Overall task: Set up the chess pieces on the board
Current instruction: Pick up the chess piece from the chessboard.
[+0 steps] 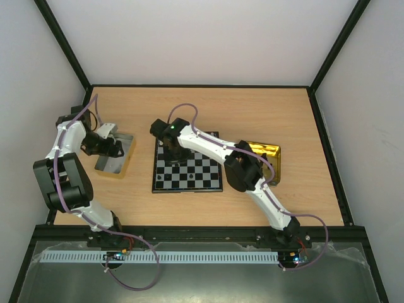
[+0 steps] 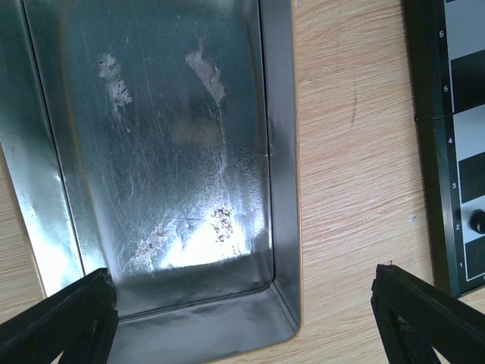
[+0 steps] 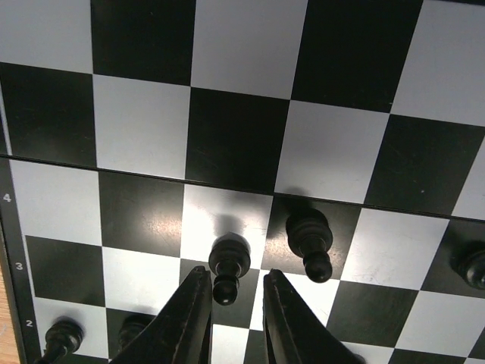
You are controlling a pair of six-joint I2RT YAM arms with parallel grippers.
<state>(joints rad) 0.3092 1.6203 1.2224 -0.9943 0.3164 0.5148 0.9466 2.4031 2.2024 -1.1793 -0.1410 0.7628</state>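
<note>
The board (image 1: 201,178) lies mid-table, and its squares fill the right wrist view (image 3: 235,136). My right gripper (image 1: 172,149) hangs over the board's far left part. In the right wrist view it (image 3: 236,274) is closing, its fingertips (image 3: 193,303) either side of a black pawn (image 3: 229,264) standing on the board, with a gap on both sides. A second black pawn (image 3: 309,241) stands just right of it. More black pieces (image 3: 62,334) stand along row 2. No white pieces show. My left gripper (image 1: 112,149) (image 2: 242,277) is wide open and empty over the silver tray (image 2: 280,152).
The silver-grey tray (image 1: 124,165) is left of the board and looks empty inside. A gold tray (image 1: 273,151) lies right of the board, partly under the right arm. The board's rim (image 2: 424,152) and one black piece (image 2: 477,221) show in the left wrist view.
</note>
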